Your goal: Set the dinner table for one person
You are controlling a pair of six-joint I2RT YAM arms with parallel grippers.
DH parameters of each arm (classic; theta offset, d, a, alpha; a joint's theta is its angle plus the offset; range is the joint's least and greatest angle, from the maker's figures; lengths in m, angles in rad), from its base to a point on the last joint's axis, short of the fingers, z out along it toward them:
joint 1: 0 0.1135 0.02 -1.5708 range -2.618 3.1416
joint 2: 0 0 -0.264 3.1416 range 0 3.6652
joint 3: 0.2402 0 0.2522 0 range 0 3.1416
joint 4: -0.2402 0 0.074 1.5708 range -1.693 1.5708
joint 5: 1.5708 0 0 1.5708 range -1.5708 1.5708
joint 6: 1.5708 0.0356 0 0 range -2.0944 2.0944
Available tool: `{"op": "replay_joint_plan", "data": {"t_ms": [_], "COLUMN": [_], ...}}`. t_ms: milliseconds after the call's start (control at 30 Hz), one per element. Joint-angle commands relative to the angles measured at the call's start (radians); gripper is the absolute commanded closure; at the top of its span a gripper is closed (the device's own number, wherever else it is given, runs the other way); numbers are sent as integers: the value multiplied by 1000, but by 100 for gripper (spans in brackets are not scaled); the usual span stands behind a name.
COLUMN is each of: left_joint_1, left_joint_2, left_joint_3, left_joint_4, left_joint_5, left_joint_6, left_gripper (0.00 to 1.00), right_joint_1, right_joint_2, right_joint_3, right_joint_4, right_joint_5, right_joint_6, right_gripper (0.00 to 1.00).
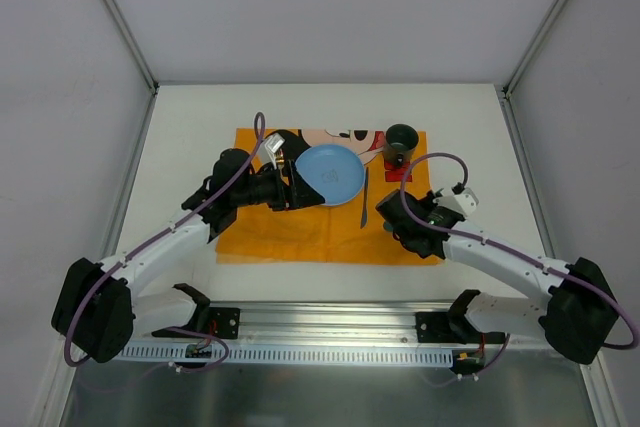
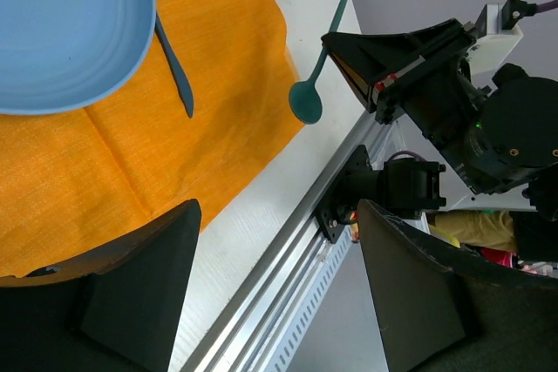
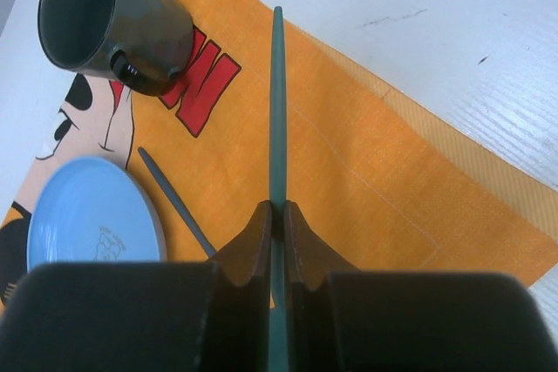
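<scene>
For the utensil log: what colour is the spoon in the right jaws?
Teal; the spoon shows best in the left wrist view.

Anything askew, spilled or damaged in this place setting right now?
Nothing spilled or broken. The orange cloth placemat lies creased, its right edge wavy rather than straight. The slim teal spoon is not laid down: the right pincer holds it by the handle above the mat, right of the round blue plate.

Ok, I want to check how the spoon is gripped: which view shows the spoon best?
Left wrist: the whole teal spoon, bowl and handle, pinched by the right gripper. Right wrist shows only its handle, edge-on; in top external a bit of the bowl shows by the gripper.
</scene>
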Motion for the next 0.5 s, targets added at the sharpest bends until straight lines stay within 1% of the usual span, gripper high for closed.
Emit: {"op": "replay_joint_plan", "data": {"t_ms": [0, 100, 133, 167, 200, 233, 267, 300, 367, 467], "left_joint_1": [-1, -1, -1, -1, -1, -1, -1, -3, -1, -1], "left_joint_2": [-18, 2, 7, 10, 13, 10, 7, 4, -2, -10], "left_joint_3": [-16, -19, -19, -19, -19, -20, -22, -23, -22, -19], "left_joint_4": [6, 7, 9, 9, 9, 7, 9, 6, -3, -17], "left_joint_5": [-13, -15, -15, -15, -15, -15, -15, -16, -19, -25], "left_joint_6": [14, 11, 7, 7, 7, 7, 10, 10, 17, 25], "left_gripper": [27, 28, 28, 28, 29, 29, 28, 29, 29, 29], "right_joint_1": [-8, -20, -29, -40, -60, -68, -77, -79, -80, -82], "right_joint_2": [49, 92, 101, 107, 115, 114, 111, 104, 85, 46], "right_joint_3": [73, 109, 116, 115, 109, 100, 75, 64, 55, 53], "right_joint_4": [-36, -2, 0, 10, 30, 79, 102, 118, 122, 121], "right_joint_5": [62, 21, -17, -37, -56, -85, -91, -94, -84, -68], "right_joint_6": [129, 54, 43, 11, -11, -31, -64, -69, -83, -156], "right_gripper": [99, 100, 96, 69, 49, 31, 6, 1, 1, 1]}}
